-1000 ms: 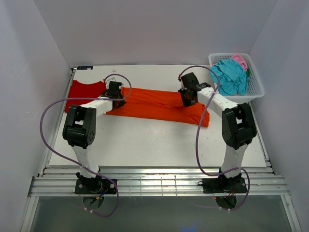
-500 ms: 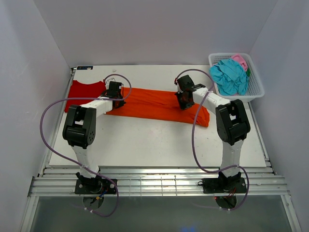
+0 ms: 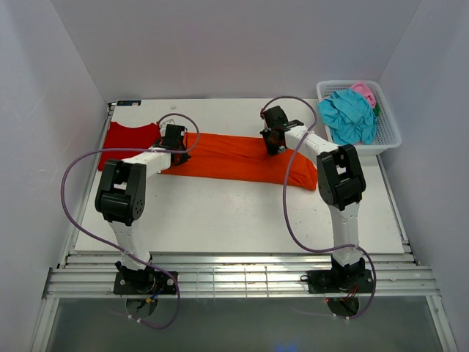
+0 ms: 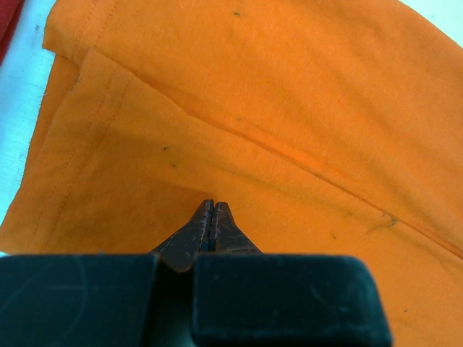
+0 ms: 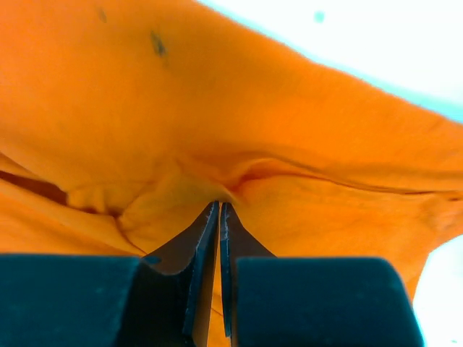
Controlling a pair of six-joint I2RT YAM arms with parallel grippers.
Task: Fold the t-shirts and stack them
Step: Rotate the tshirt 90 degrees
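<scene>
Two grippers of mine press on the bright orange soft cloth t-shirt (image 3: 227, 158). My left gripper (image 4: 212, 205) presses on one end; my right gripper (image 5: 219, 207) puckers the cloth.

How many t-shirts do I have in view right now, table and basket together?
5: orange t-shirt spread mid-table, red t-shirt at the far left corner, teal t-shirt, pink t-shirt and dark green t-shirt heaped in the basket. More may be buried under them.
</scene>
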